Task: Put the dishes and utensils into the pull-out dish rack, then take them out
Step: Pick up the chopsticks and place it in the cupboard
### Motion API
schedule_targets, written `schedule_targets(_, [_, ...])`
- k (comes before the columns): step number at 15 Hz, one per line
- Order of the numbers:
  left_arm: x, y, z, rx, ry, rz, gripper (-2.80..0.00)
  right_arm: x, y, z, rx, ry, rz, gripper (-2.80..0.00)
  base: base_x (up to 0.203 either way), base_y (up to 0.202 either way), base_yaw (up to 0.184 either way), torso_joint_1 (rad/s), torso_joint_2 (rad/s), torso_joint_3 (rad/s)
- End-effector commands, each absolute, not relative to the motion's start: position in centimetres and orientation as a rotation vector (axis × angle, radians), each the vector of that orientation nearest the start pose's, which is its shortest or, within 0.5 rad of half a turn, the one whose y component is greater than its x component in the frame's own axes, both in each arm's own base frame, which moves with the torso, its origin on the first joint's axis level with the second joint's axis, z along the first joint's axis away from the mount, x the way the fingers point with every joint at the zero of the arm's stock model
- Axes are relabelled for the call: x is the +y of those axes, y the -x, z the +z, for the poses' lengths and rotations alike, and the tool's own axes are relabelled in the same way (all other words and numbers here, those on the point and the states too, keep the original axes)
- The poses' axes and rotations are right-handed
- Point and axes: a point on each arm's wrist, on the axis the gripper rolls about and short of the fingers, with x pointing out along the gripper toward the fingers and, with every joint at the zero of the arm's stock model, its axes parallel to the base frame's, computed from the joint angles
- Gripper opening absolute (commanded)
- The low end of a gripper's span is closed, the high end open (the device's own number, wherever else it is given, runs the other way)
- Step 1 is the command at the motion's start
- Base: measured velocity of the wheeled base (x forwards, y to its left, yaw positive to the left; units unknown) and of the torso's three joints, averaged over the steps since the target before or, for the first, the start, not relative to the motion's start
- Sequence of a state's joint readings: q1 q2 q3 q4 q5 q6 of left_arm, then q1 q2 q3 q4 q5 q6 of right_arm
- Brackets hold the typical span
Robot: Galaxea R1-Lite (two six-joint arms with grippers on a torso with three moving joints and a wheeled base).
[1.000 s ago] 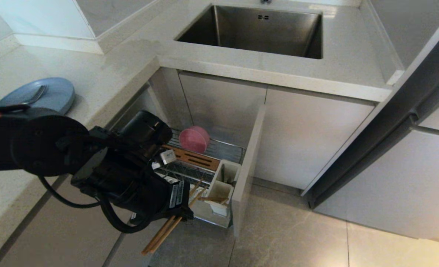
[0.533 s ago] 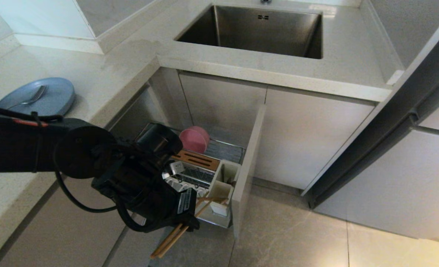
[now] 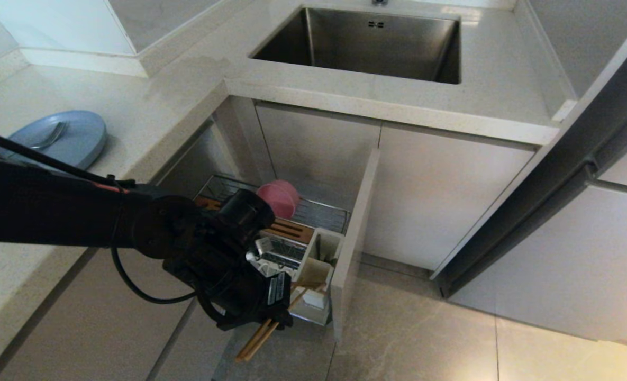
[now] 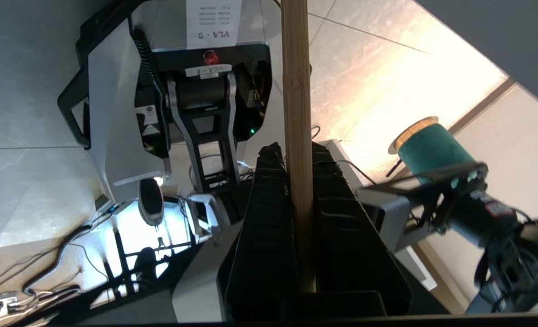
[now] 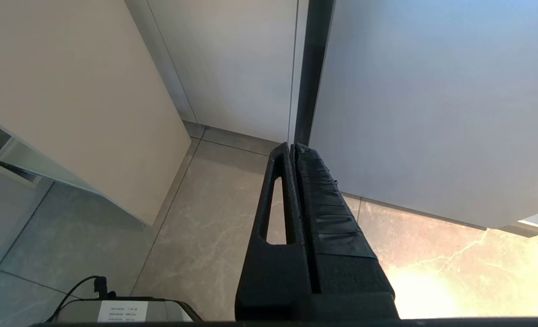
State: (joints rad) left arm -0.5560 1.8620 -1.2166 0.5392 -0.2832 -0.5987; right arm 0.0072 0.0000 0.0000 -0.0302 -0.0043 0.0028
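My left gripper [image 3: 273,320] hangs low in front of the pull-out dish rack [image 3: 321,211], shut on the wooden chopsticks [image 3: 252,346]. Their upper ends reach the white utensil cup [image 3: 318,254]; their lower ends point down toward the floor. In the left wrist view the chopsticks [image 4: 296,91] run straight out between the black fingers [image 4: 269,190] of the left gripper [image 4: 297,151]. The pink bowl [image 3: 278,198] stands on edge in the rack behind the wooden strip [image 3: 287,228]. The light-blue plate [image 3: 75,143] lies on the counter at the left with the spoon [image 3: 54,135] on it. My right gripper [image 5: 293,147] is shut and empty, above the floor.
The rack's beige front panel [image 3: 353,238] stands out from the cabinets. The steel sink [image 3: 366,47] is set in the counter above. A tall grey fridge stands at the right. Floor tiles [image 3: 424,338] lie in front of the rack.
My left arm has swung right and lower with the chopsticks, closer to the utensil cup. The bowl, plate and spoon have not moved.
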Motion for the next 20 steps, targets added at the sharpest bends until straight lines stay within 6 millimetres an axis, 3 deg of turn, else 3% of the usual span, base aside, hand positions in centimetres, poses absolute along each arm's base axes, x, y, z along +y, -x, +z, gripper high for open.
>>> schedule_targets(1, [-17.1,-26.6,13.5,1.409,0.327,-0.328,-2.8,0.0,2.2,7.6,-0.022,-0.003,0.003,-2.8,0.0,0.0,0.0,0.0,0.0,0.0])
schedule_targets(11, [-18.6,-29.0,11.0,1.394,0.335,-0.334,-2.8,0.0,2.2,7.6,-0.023,-0.003,0.003,-2.8,0.0,0.0,0.0,0.0,0.0,0.0])
schedule_targets(17, [-18.8,-29.3,10.7,1.388,0.335,-0.332,-2.8,0.0,2.2,7.6,-0.023,-0.003,0.003,-2.8,0.0,0.0,0.0,0.0,0.0,0.0])
schedule_targets(20, [-18.7,-30.6,9.5,1.366,0.351,-0.321,-2.8,0.0,2.2,7.6,-0.023,-0.003,0.003,-2.8,0.0,0.0,0.0,0.0,0.0,0.0])
